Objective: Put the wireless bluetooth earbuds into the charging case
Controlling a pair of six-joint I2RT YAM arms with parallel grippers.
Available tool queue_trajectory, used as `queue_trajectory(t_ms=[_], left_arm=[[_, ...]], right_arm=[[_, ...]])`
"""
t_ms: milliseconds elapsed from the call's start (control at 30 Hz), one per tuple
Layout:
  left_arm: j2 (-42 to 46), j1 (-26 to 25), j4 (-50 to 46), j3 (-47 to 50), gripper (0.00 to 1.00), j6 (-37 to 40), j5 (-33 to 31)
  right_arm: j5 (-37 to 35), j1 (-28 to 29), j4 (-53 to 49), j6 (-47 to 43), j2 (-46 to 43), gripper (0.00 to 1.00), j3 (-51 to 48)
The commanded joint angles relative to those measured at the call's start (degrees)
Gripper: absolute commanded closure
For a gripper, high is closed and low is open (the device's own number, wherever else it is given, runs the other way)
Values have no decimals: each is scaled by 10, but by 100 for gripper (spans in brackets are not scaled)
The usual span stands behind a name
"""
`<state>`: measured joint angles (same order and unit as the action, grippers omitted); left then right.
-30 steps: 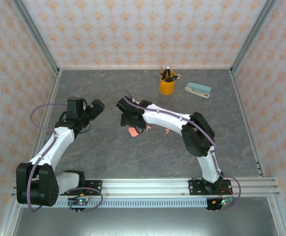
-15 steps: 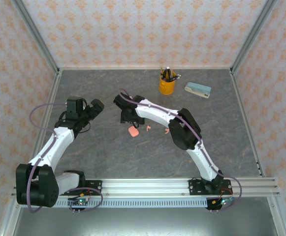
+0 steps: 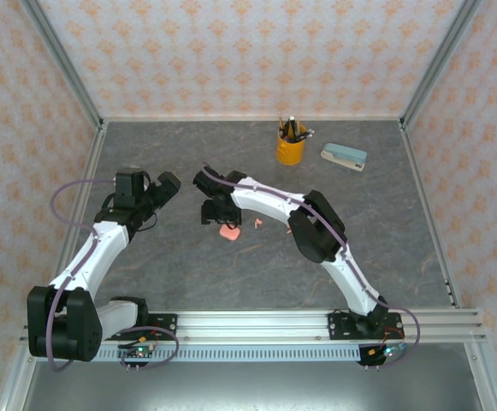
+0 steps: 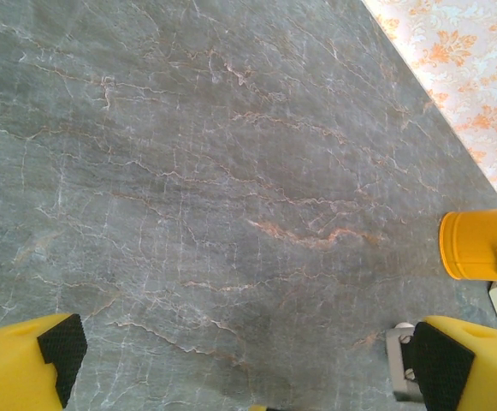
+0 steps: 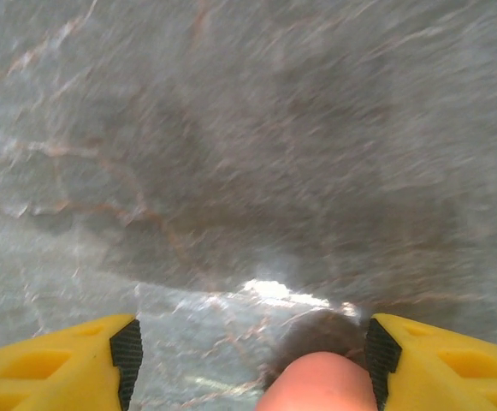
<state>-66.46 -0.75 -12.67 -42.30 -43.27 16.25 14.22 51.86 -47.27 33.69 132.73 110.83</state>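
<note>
Charging case [image 5: 316,383] — at right end effector [image 5: 252,347].

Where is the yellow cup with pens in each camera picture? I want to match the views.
Top external: yellow cup at the far side of the grey veined table, right of centre.
Left wrist: the cup at the right edge, just below mid-height.
Shared landmark: that table's veined surface, also under the right wrist camera.

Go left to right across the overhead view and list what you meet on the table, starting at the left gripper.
left gripper → pink case → small pink earbud → yellow pen cup → teal-and-white object
</note>
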Motion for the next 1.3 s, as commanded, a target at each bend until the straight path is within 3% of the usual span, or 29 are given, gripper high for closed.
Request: queue_trajectory(t_ms=[0, 133, 300, 433, 1267], left_arm=[[15, -3, -8, -11, 0, -1, -10], [16, -3, -7, -10, 0, -2, -10], [17, -3, -8, -9, 0, -1, -14], [16, -3, -6, -7, 0, -1, -17], [3, -3, 0, -10, 0, 5, -23]], right_arm=[[29, 15, -1, -17, 5, 30, 17], [-7, 26, -15, -22, -14, 30, 15], [-106, 31, -17, -8, -82, 22, -27], [-143, 33, -53, 5, -101, 16, -37], [-118, 59, -84, 38, -19, 15, -34]])
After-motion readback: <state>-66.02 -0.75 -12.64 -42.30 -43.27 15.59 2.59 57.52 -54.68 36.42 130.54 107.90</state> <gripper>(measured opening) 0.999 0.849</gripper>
